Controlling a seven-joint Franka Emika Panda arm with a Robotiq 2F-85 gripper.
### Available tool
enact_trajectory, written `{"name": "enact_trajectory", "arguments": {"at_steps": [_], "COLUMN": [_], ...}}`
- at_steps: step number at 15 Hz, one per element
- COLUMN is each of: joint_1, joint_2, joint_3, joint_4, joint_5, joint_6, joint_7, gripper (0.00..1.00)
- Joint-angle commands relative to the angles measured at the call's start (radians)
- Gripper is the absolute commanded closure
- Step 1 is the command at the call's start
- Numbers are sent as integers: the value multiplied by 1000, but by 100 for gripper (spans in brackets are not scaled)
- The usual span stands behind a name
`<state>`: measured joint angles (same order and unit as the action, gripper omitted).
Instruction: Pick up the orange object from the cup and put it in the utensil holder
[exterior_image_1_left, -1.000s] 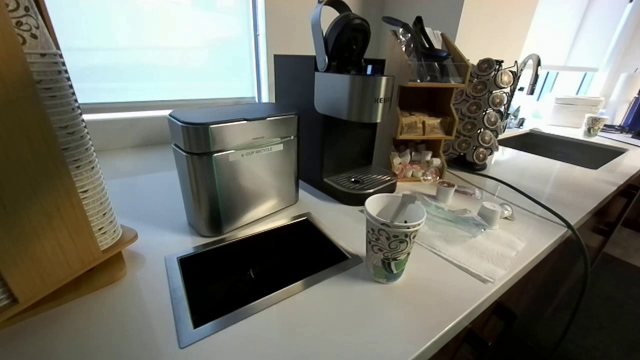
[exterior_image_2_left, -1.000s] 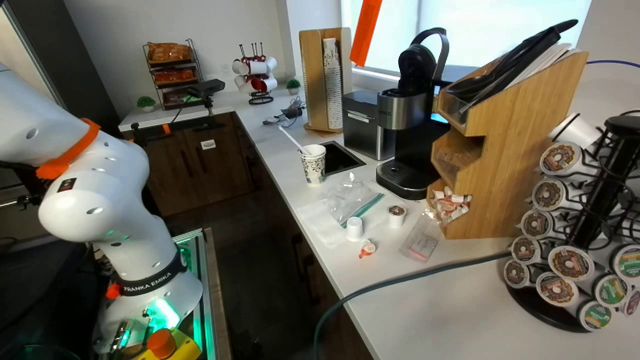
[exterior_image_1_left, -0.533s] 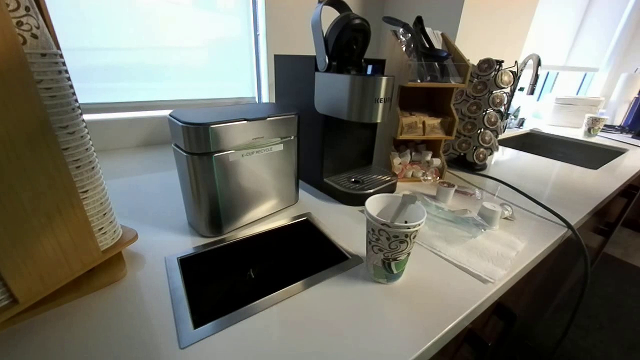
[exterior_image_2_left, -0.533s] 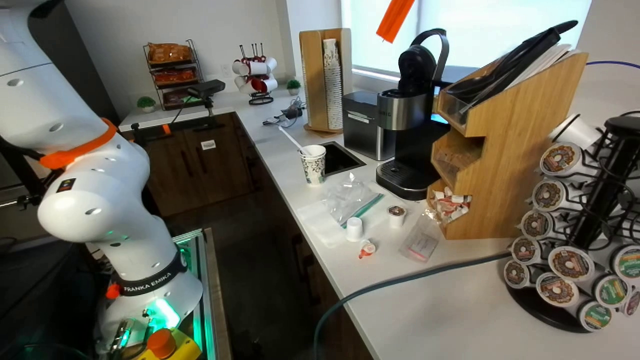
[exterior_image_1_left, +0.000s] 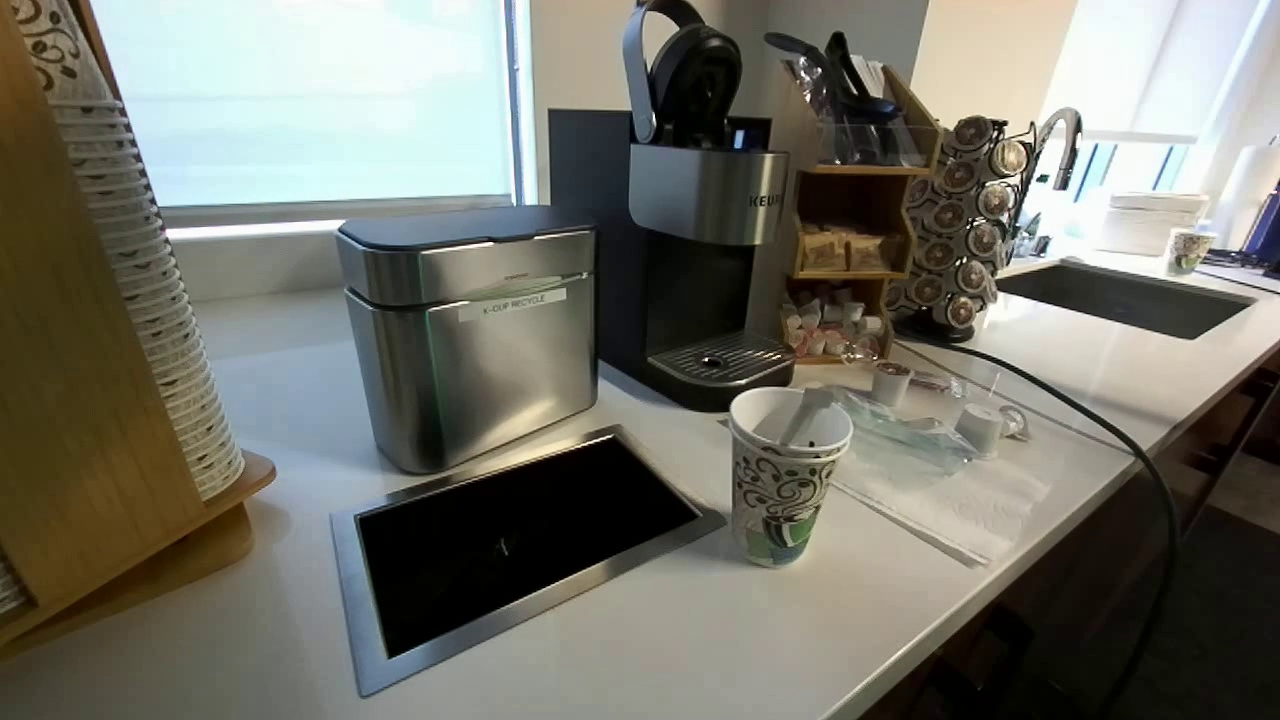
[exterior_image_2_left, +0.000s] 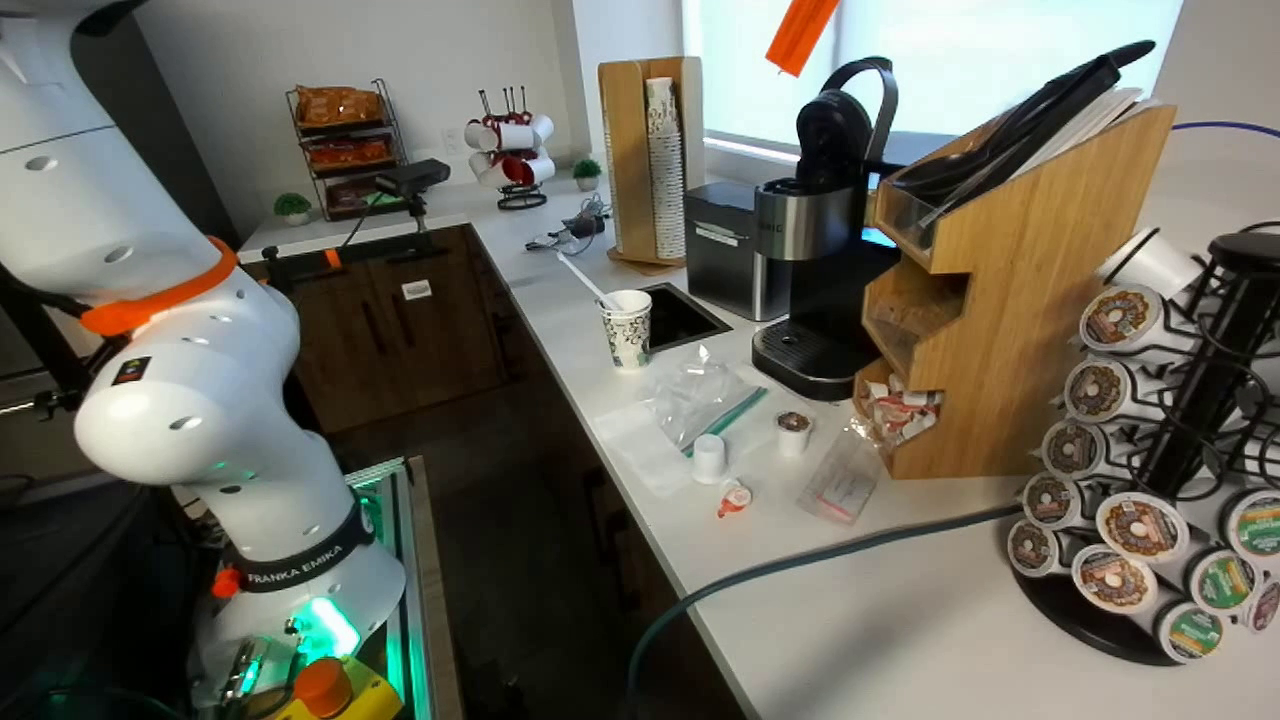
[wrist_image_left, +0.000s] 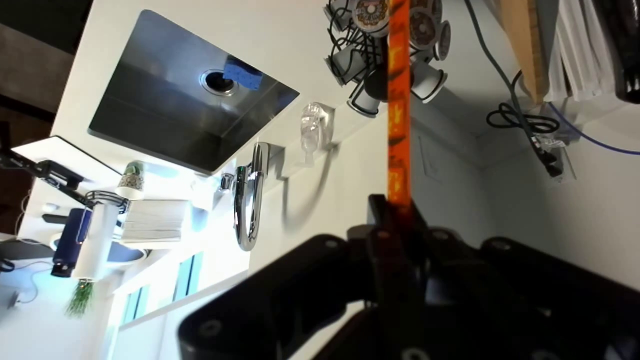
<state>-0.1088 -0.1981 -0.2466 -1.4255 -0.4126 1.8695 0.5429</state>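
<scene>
White arm (exterior_image_2_left: 170, 390), its gripper (wrist_image_left: 397, 215) pinching the orange object (wrist_image_left: 398, 125).
In an exterior view the arm fills the nine o'clock side, and the wooden utensil holder (exterior_image_2_left: 1050, 330) stands toward three o'clock, with the coffee machine (exterior_image_2_left: 815, 235) just beside it, at about ten o'clock from it. In the wrist view the gripper takes up six o'clock, its jaws narrow and clamped on one end of the orange object, which runs straight toward twelve. The cup (exterior_image_2_left: 628, 335) stands upright at nine o'clock from the holder. In an exterior view the orange object's free end (exterior_image_2_left: 803, 37) shows tilted at one o'clock, apart from cup and holder; a pale stick (exterior_image_2_left: 580, 275) leans out of the cup toward half past ten.
</scene>
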Motion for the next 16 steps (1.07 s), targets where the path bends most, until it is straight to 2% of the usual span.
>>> {"name": "enact_trajectory", "arguments": {"at_steps": [1, 6, 7, 8, 9, 13, 15, 16], "joint_1": [0, 0, 0, 8, -37, -39, -50, -24], "joint_2": [0, 0, 6, 13, 52, 183, 269, 172], "joint_3": [0, 0, -4, -13, 20, 10, 15, 8], "joint_4": [0, 0, -4, -2, 27, 158, 281, 138], "joint_5": [0, 1, -2, 30, 60, 201, 244, 186], "joint_6": [0, 0, 24, 51, 63, 117, 88, 121], "joint_7": [0, -1, -13, -43, -103, -251, -236, -210], "gripper": [93, 93, 98, 98, 98, 98, 98, 93]}}
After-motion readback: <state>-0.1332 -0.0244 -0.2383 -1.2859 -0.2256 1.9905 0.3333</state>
